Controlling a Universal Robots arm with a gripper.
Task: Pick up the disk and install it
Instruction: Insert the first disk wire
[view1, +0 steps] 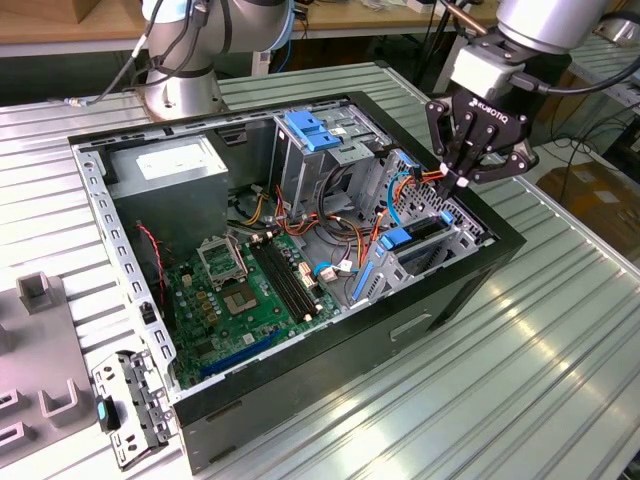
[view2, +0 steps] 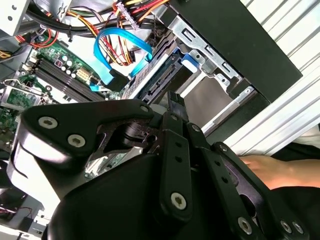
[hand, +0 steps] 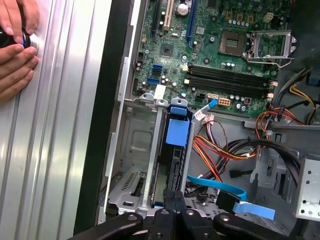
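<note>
Claw (hand: 173, 195) fingers are pinching together on nothing, hovering just above the drive bay (hand: 134, 150), where the disk (hand: 178, 134) is already standing edgewise in its blue frame. Pickup is looking done and seating nearly so, by my judgement. Counting: one disk, one claw, one computer case (view1: 440, 300), and a person's two hands (hand: 15, 65) resting outside it.

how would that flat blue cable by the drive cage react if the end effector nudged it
Probably floppy: the flat blue cable curls in a loose loop, so a nudge would likely just bend it aside. It looks thin and light. It ends in a black connector, so it may tug there rather than slide free.
</note>
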